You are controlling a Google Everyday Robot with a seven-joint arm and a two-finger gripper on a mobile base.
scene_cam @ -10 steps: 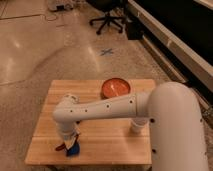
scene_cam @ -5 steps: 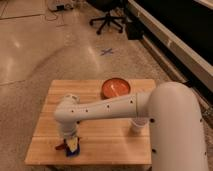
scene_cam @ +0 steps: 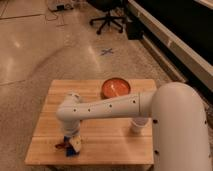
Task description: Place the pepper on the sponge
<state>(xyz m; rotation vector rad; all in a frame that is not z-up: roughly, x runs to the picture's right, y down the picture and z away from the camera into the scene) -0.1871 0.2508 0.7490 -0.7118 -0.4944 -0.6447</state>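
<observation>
My white arm reaches across the wooden table (scene_cam: 100, 90) to its front left, where the gripper (scene_cam: 71, 143) points down. Right under it lies the blue sponge (scene_cam: 75, 146), partly covered by the gripper. A small dark red piece, the pepper (scene_cam: 61, 145), shows at the sponge's left edge beside the gripper. I cannot tell whether the pepper rests on the sponge or is held.
An orange bowl (scene_cam: 116, 88) stands at the table's back right. A white cup-like object (scene_cam: 138, 125) sits by the arm near the front right. An office chair (scene_cam: 108, 20) and a blue floor cross (scene_cam: 106, 51) lie beyond the table.
The gripper has stayed over the sponge at the front left with barely any shift. The red piece beside the sponge looks about the same.
</observation>
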